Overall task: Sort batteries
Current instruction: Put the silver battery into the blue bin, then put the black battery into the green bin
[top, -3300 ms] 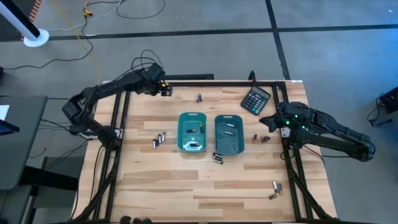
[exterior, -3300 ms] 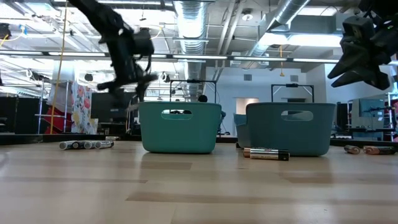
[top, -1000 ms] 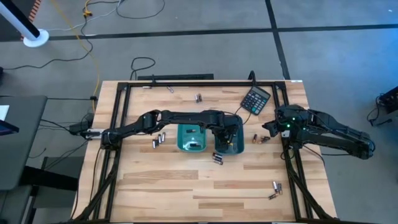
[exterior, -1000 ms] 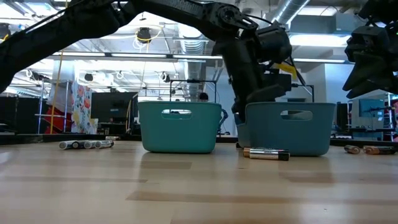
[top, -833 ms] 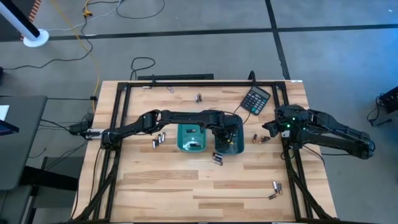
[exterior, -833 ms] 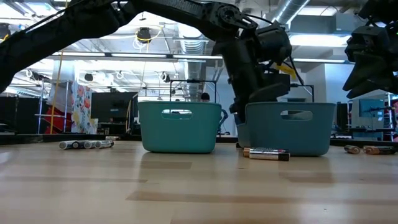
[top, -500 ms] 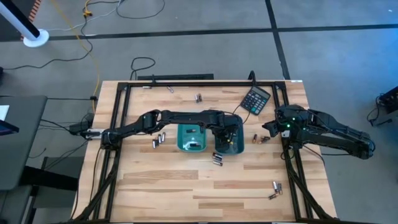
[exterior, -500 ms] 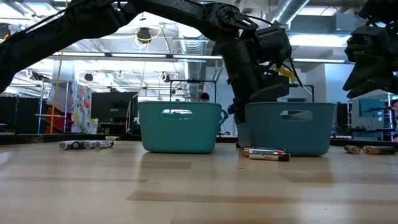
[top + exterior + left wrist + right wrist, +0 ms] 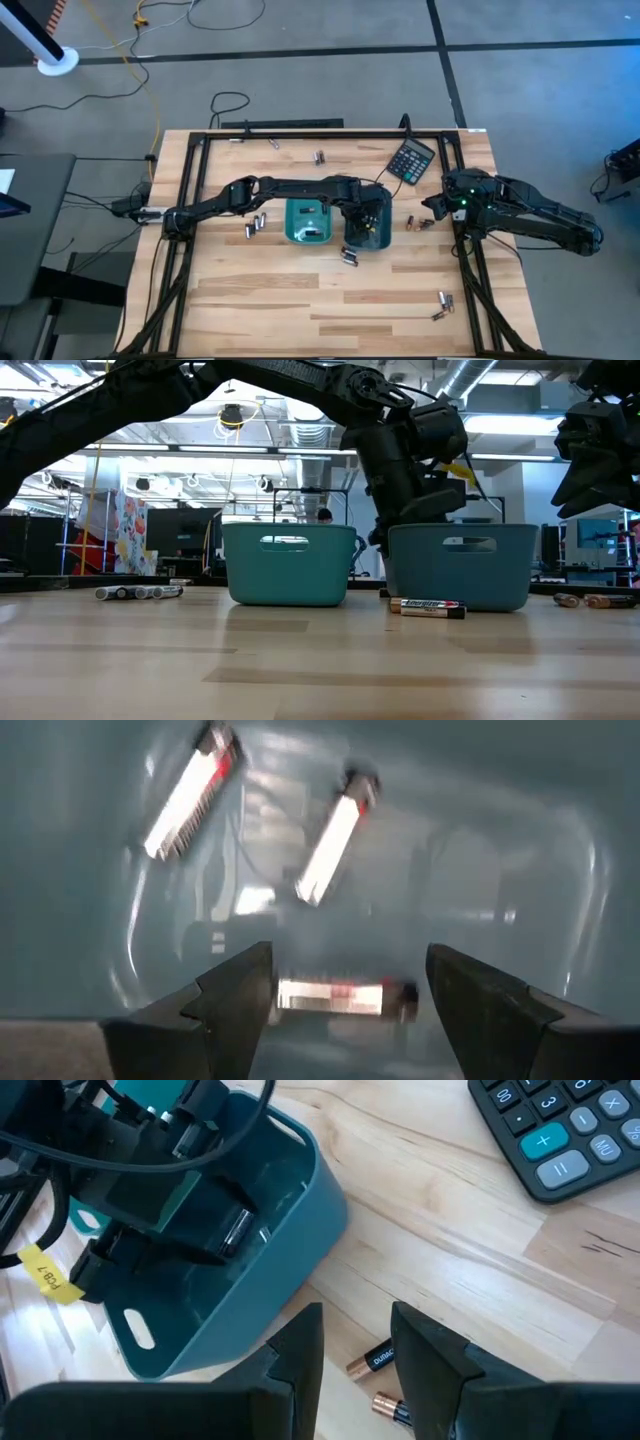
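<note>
A: Where is the left gripper (image 9: 345, 1010)?

B: Down inside the right teal tray (image 9: 384, 238), fingers apart and holding nothing; three batteries (image 9: 327, 850) lie on the tray floor.

A: And the right gripper (image 9: 357, 1342)?

B: Beside that tray, above two batteries (image 9: 372, 1359) on the table (image 9: 300, 300), fingers slightly apart, empty.

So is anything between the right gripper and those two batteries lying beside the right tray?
Nothing visible. The right gripper hangs over bare table, with the two batteries just beyond its fingertips. The right tray sits off to one side.
</note>
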You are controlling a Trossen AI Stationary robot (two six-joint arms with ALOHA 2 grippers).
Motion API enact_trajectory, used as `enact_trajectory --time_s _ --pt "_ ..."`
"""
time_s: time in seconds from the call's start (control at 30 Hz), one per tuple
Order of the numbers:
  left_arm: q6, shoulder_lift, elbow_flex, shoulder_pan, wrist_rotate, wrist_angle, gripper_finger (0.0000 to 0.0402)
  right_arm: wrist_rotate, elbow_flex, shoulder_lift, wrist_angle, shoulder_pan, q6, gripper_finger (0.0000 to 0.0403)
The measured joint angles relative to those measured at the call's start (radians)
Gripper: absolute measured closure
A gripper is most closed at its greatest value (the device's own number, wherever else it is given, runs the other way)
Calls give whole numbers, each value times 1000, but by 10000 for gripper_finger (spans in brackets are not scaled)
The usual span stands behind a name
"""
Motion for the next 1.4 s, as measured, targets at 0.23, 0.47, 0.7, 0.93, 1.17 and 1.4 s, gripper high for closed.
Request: enact_trajectory --time_s 0.23,0.47,0.7,0.93,1.17,1.4 --pt "-81 0 0 0 -4 23 141 0 0 0 0 0 0 266" --pt "-65 -9 0 7 -7 16 141 0 0 0 0 0 0 266" --pt "-69 -96 27 12 -10 -14 140 0 0 0 15 -2 0 266" --pt "-49 -220 27 6 -7 -134 140 0 0 0 26 0 -1 266" --pt "115 -317 16 -56 -65 -121 140 0 0 0 125 0 -40 264" --pt "168 -346 -145 -85 -93 42 140 -1 0 0 137 0 -67 261"
